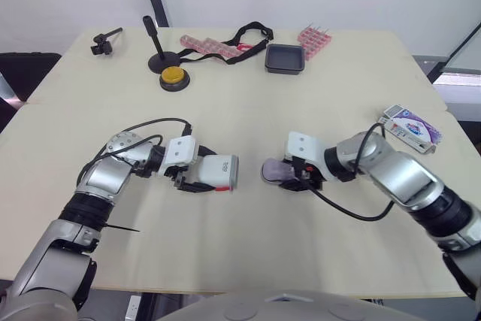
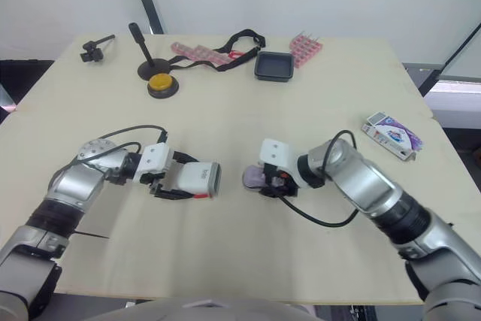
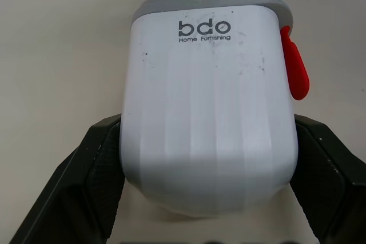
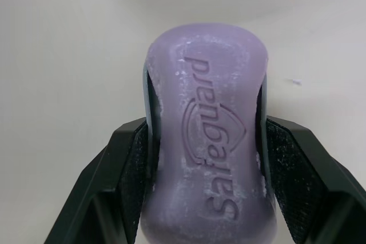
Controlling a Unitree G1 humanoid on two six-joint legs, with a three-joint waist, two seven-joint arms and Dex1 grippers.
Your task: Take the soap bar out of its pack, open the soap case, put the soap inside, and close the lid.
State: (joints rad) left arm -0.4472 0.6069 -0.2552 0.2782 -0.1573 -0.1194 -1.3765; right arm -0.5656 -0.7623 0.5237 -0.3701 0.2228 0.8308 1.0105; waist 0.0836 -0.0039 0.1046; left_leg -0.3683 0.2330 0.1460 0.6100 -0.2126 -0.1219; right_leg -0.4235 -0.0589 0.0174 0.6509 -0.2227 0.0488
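- left gripper (image 1: 194, 179): both black fingers (image 3: 97, 167) pressed against the two long sides of the soap case (image 1: 219, 172), clamped on it.
- soap case: white shell printed "bdo home furnishing", held on its side low over the table (image 1: 248, 114), front-left of centre. grey rim at the end facing away from the wrist. red tab (image 3: 295, 72) sticks out at one side near that rim.
- cannot tell whether the case lid is open or latched.
- right gripper (image 1: 298, 176): fingers (image 4: 123, 170) closed on the flanks of the soap bar (image 1: 273, 171), holding it.
- soap bar: purple, embossed brand face turned to the wrist camera, out of its pack. held low over the table, front-right of centre. cannot tell if it touches the tabletop.
- case and soap point at each other, near but apart, bare table between them.
- soap pack (image 1: 409, 126): white and purple, lying flat near the table's right edge, well apart from both grippers.
- far side of table: yellow button (image 1: 173, 77), black stand (image 1: 158, 54) just behind it, black tray (image 1: 285, 59), pink rack (image 1: 314, 39), black strap (image 1: 252, 33), small black clamp (image 1: 104, 41) at far left.
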